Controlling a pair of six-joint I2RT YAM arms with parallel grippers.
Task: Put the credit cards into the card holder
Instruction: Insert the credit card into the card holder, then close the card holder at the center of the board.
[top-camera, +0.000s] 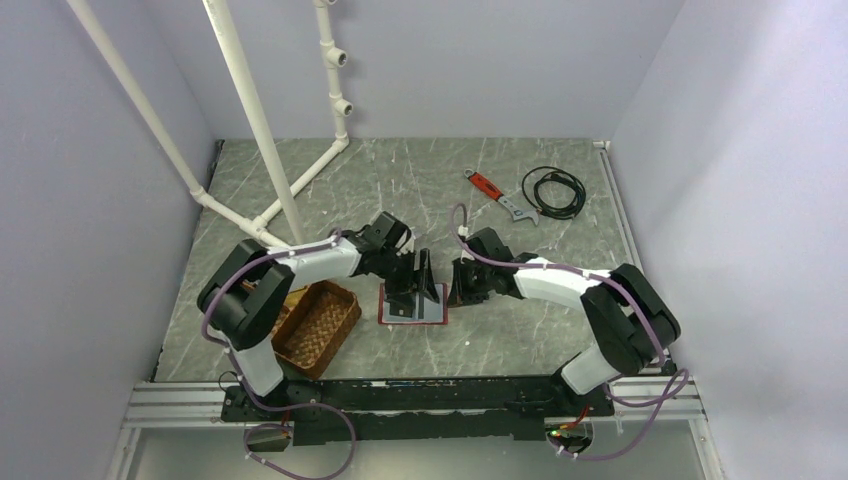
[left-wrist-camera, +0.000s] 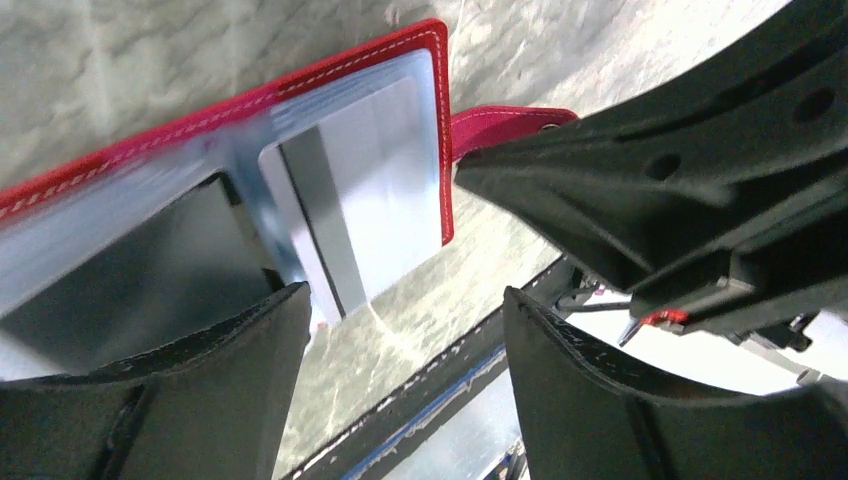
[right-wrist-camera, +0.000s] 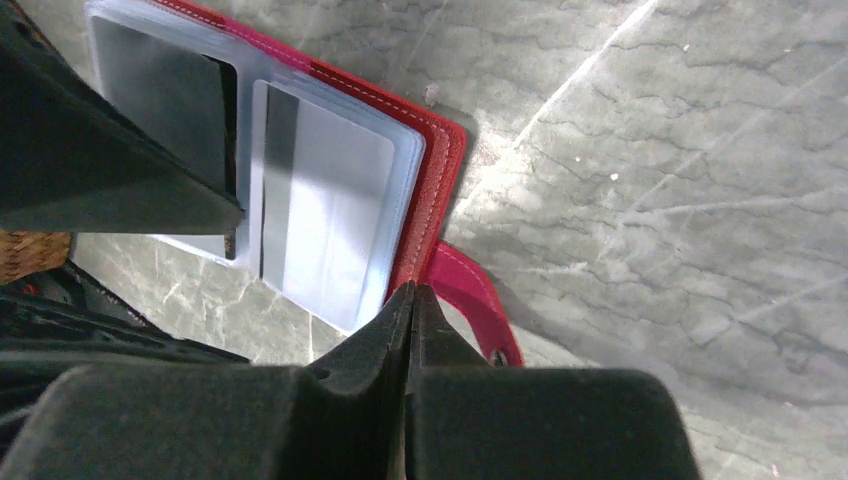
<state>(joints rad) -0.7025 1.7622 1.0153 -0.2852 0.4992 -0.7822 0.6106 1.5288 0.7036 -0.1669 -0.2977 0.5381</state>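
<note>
Red card holder (top-camera: 412, 305) lies open on the grey table (top-camera: 520, 335), a pale card (right-wrist-camera: 320, 220) tucked inside. Left gripper (left-wrist-camera: 400, 300) hovers above, jaws wide, empty; right gripper (right-wrist-camera: 411, 295), pinched closed, seemingly presses its edge.

Holder (top-camera: 430, 313) lies mid-table (top-camera: 400, 180), a card (right-wrist-camera: 325, 215) in its sleeve. Tray (top-camera: 317, 325) sits just beside at 9 o'clock. Wrench (top-camera: 497, 195) lies at 1 o'clock, with cable (top-camera: 553, 190) at the wrench's 3 o'clock.
</note>
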